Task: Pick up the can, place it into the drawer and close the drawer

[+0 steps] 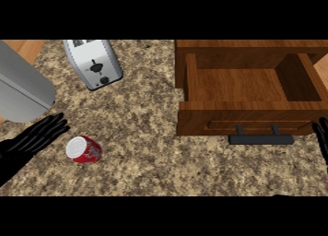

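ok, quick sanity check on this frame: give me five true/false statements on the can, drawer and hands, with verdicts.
1. The red can with a silver top stands on the speckled stone counter. True.
2. The wooden drawer is closed. False: it is pulled open.
3. The black left hand holds the can. False: its fingers are straight, beside the can.
4. The silver toaster is inside the drawer. False: it is on the counter.
5. The black right hand shows at the view's right edge. True.

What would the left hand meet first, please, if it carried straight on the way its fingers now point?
Probably the grey appliance. The left hand points up and to the right, passing beside the can, not over it. Height is unclear, so it might pass lower, toward the toaster.
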